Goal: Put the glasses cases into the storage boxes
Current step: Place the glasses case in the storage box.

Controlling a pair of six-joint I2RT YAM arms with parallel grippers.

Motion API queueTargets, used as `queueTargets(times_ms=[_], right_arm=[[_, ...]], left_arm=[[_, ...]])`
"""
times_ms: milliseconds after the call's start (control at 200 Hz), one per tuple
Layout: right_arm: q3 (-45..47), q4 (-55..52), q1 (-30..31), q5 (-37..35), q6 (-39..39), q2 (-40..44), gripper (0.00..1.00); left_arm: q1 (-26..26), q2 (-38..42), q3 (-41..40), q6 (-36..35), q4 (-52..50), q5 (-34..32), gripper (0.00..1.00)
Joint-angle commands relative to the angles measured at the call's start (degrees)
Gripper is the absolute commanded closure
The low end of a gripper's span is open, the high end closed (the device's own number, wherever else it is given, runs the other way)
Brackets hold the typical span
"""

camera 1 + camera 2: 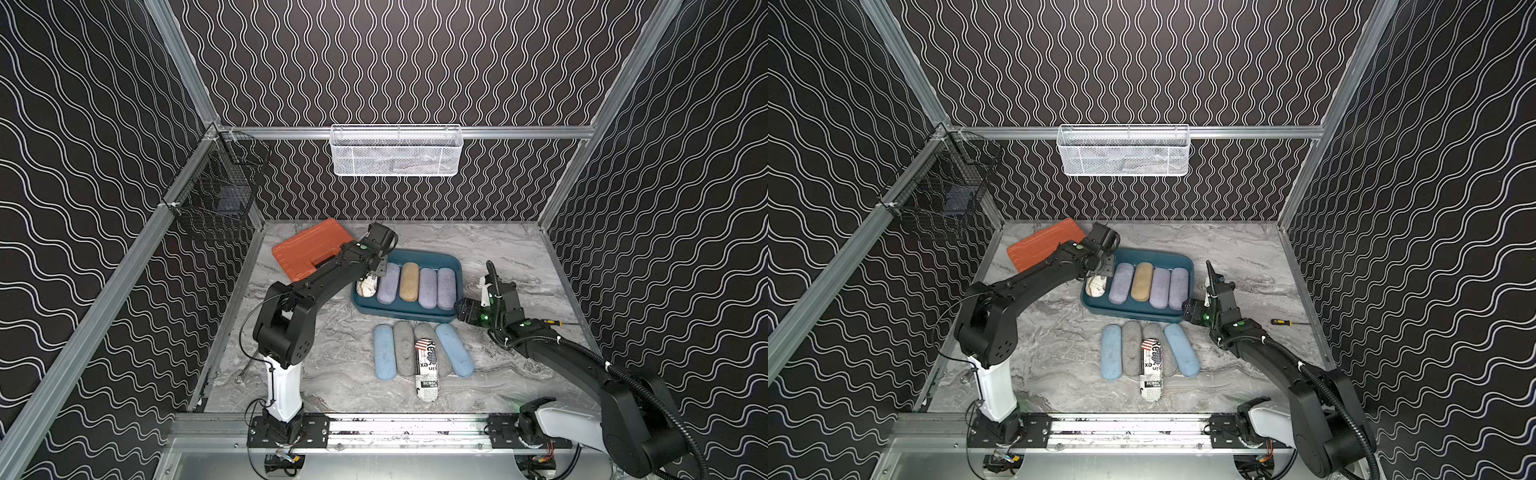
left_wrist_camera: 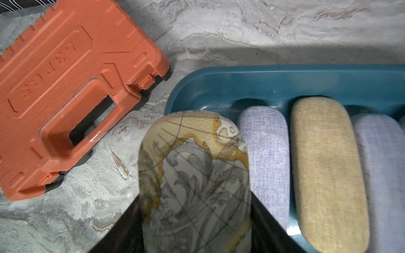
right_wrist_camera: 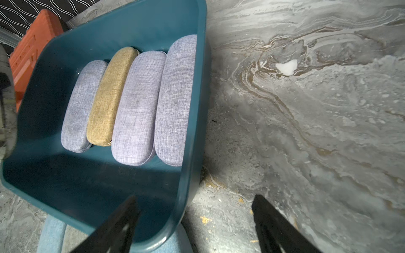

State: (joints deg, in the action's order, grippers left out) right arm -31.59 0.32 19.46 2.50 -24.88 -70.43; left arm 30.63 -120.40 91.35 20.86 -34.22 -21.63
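Over the left end of the teal tray (image 1: 415,254), the left gripper (image 2: 195,203) is clamped on the cream map-print case (image 2: 192,157), one finger pressed to each long side. That case lies in line with the row in the tray, just beside the first lilac case (image 2: 265,157). Whether it touches the tray floor cannot be told.

Next in the row come the tan case (image 1: 409,281), a second lilac case (image 1: 428,287) and a third lilac case (image 1: 446,288), packed side by side with the last against the right wall.

At the tray's near right corner, the right gripper (image 3: 195,198) has its jaws apart and holds nothing. One finger is over the inside of the tray and the other over the marble table (image 3: 306,131).

Nearer the robot, five more cases lie on the table. Two light blue cases (image 1: 384,352) (image 1: 454,350) flank two grey cases (image 1: 403,349) (image 1: 424,332), and the newspaper-print case (image 1: 428,370) lies lengthwise on the right grey one.

An orange tool case (image 1: 307,245) sits behind the tray's left end. A small screwdriver (image 1: 1280,322) lies to the right of the right arm.
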Motion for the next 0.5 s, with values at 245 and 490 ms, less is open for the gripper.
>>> queueTargets(times_ms=[245,490], right_arm=[[0.5,2.1,-0.6,1.0,-0.4,-0.6,0.16],[0.6,2.4,-0.9,1.4,-0.5,-1.1,0.16]], left_arm=[[-0.1,-4.5,2.3,-1.5,1.8,-1.9,0.43],[0.0,-6.6,2.0,-1.7,2.2,-3.0,0.43]])
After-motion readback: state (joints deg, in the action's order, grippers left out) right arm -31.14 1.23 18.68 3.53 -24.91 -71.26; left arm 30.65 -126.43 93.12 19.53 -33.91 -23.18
